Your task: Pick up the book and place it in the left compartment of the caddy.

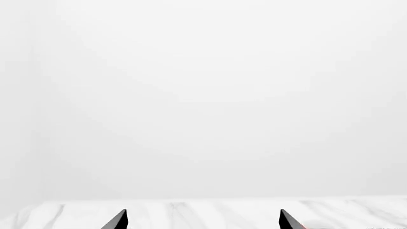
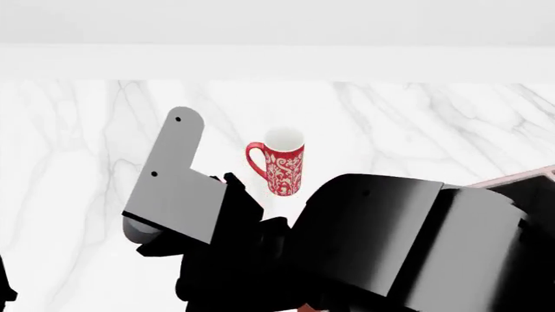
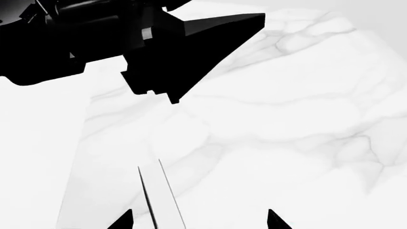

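My left gripper [image 1: 203,222] is open, its two dark fingertips wide apart over the white marble table [image 1: 203,210], with nothing between them. My right gripper [image 3: 200,223] is also open and empty. Between its tips runs a narrow white slab with a black edge [image 3: 159,198], possibly the book on edge; I cannot tell for sure. In the head view a thin reddish-brown strip of the caddy [image 2: 522,176] peeks out at the right edge behind my right arm [image 2: 399,240]. The left compartment is hidden.
A red patterned mug [image 2: 279,162] stands upright at the table's middle, just beyond my arms. The grey link of my right arm [image 2: 169,182] and black arm parts [image 3: 95,33] fill the foreground. A white wall rises behind the table's far edge.
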Motion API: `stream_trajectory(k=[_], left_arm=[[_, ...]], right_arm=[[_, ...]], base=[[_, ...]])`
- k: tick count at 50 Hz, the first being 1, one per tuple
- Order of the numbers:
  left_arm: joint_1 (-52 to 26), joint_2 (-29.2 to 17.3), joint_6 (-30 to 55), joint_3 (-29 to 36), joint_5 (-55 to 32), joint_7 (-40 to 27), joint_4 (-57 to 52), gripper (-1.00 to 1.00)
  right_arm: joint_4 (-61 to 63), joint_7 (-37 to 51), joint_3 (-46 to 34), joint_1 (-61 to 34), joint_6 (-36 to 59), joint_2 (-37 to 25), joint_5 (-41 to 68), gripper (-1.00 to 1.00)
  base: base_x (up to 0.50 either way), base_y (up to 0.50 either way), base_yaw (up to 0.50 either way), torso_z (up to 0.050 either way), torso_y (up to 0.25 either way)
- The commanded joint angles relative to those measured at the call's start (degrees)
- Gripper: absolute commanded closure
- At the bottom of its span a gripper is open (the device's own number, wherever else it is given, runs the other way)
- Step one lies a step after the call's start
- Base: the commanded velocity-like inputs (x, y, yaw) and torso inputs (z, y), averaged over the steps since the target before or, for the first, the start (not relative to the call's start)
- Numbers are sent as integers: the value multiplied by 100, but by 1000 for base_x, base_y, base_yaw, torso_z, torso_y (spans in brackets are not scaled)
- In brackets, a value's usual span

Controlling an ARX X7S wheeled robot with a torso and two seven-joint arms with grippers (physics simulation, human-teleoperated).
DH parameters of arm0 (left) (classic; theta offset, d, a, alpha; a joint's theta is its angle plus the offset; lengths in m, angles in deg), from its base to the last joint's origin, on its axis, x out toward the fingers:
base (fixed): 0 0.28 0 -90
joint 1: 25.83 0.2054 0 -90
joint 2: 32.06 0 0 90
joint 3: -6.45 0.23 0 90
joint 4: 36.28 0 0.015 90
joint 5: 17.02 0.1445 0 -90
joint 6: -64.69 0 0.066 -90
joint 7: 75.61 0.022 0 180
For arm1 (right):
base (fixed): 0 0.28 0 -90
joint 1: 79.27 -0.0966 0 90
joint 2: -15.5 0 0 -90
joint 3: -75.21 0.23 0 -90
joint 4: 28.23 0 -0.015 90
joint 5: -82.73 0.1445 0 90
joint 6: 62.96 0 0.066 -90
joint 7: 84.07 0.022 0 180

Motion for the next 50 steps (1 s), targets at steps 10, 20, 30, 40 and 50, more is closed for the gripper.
stream_trajectory(k=[10,20,30,40,50], left_arm=[[-415,-8,-156,255,328,-37,899,-100],[-527,-54,-89,95,229,-84,986,-100],[-585,-64,-99,73,219,-107,1096,-100],[-623,-92,-63,-7,145,-135,1102,-100],[-605,-107,-66,-27,114,-153,1065,-100]], right_arm=[[-60,-119,-304,329,-346,45,-293,-100],[-148,-184,-567,442,-469,77,-547,-100],[-146,-223,-850,601,-545,140,-718,-100],[-198,-261,-1023,740,-626,193,-809,-100],[-282,-271,-1152,844,-761,244,-949,-100]], base=[[0,0,0,0,0],[0,0,0,0,0],[0,0,0,0,0],[0,0,0,0,0],[0,0,0,0,0]])
